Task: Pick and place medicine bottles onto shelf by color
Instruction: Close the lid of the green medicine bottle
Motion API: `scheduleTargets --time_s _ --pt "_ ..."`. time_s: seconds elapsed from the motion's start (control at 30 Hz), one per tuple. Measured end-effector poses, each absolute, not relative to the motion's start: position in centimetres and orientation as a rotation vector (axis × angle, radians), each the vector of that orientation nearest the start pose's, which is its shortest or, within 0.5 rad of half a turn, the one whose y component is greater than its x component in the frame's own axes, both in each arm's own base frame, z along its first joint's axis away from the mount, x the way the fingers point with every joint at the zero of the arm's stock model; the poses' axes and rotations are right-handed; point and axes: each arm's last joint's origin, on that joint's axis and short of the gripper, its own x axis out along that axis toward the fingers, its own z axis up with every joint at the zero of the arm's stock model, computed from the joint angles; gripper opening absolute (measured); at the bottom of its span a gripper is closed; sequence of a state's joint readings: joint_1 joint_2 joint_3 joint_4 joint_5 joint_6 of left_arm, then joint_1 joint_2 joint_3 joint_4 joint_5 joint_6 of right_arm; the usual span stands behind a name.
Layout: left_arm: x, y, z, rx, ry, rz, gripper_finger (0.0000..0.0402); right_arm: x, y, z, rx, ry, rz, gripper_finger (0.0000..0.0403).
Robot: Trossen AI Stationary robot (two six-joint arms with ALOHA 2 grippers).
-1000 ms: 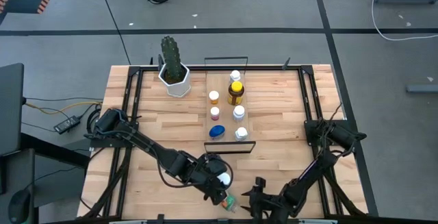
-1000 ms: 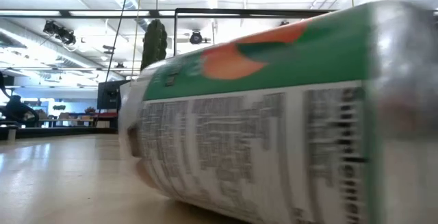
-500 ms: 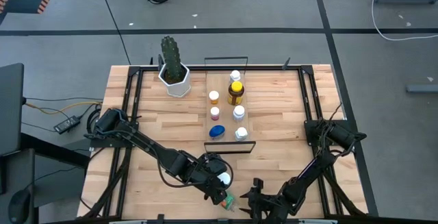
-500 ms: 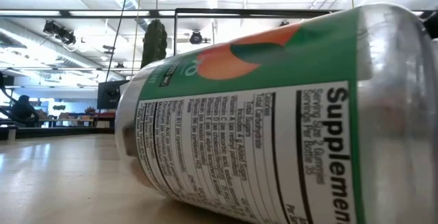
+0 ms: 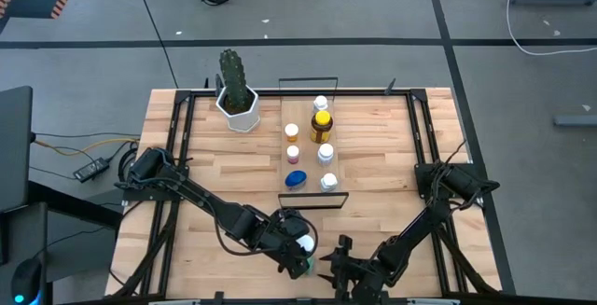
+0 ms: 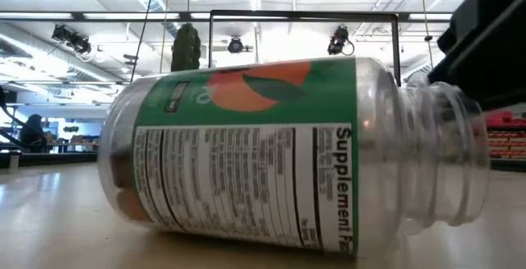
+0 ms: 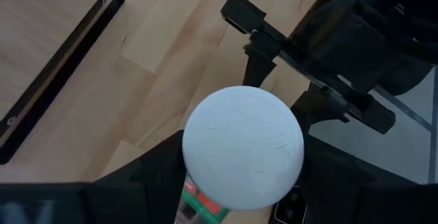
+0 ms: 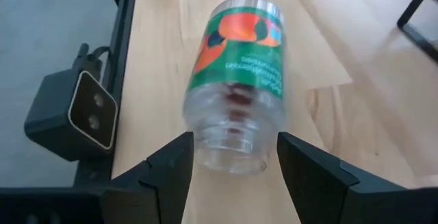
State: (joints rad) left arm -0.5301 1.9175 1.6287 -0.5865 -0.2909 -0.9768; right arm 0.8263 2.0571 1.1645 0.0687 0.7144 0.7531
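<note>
bottle (image 8: 236, 80): clear, green label with orange mark, uncapped, lying on its side; open neck points into the gap between the right gripper's (image 8: 233, 166) spread fingers
cap (image 7: 243, 145): white, round, held between the left gripper's (image 5: 300, 254) fingers
shelf (image 5: 303, 165): clear, black-edged board, well beyond both grippers
shelf bottles (image 5: 322, 126): seven, upright; amber yellow-capped, one blue-lidded, rest white-capped

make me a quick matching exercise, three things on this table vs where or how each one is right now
Things:
1. green-labelled bottle
2. white cap
3. cactus pot

States:
A. held in the left gripper
B. standing at the table's far left, beside the shelf
C. lying on its side, uncapped, neck between the right gripper's open fingers

Pairs: 1-C, 2-A, 3-B
</note>
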Motion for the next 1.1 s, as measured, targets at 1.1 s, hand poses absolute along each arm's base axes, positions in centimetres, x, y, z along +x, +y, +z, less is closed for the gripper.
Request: scheduleTargets --time_s 1.1 --pt "36.9 -20.7 26.6 -0.566 0.823 0.180 0.0248 30.7 26.3 11.7 0.072 0.605 -0.151 0.0217"
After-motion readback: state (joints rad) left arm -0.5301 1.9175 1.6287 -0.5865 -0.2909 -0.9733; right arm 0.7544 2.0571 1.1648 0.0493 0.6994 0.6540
